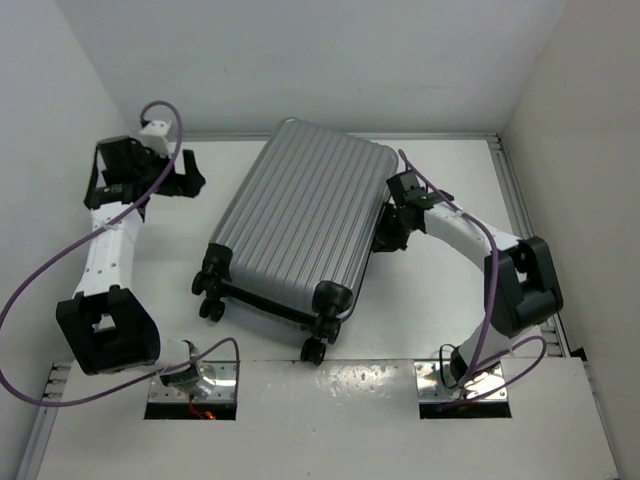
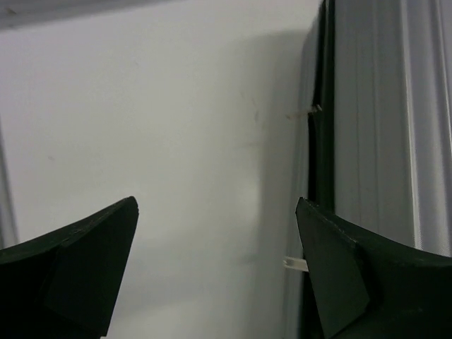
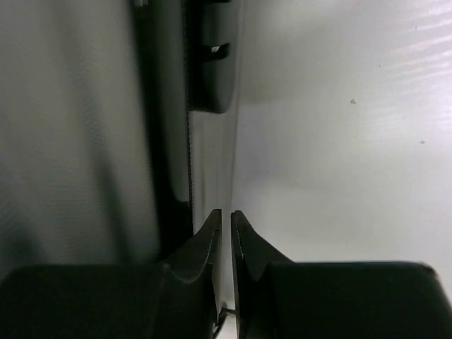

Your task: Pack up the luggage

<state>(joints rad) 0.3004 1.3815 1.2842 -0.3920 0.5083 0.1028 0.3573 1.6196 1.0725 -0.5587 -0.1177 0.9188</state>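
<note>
Luggage (image 1: 300,225) lies closed, centre stage. Right gripper (image 3: 226,222) is pinched narrow at its zip seam (image 3: 188,141), left gripper (image 2: 215,205) wide beside the other edge. Best: follow the seam steadily, 1 arm bracing.

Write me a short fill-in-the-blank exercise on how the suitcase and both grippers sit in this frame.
1. The suitcase lies flat on the table with its lid ____.
2. The left gripper, clear of the suitcase, has its fingers ____.
3. In the top view, the right gripper, fingers nearly together, sits at the suitcase's ____ side.
4. The wheels face the table's ____ edge, where the arms are bolted.

Missing words: closed; open; right; near.
</note>
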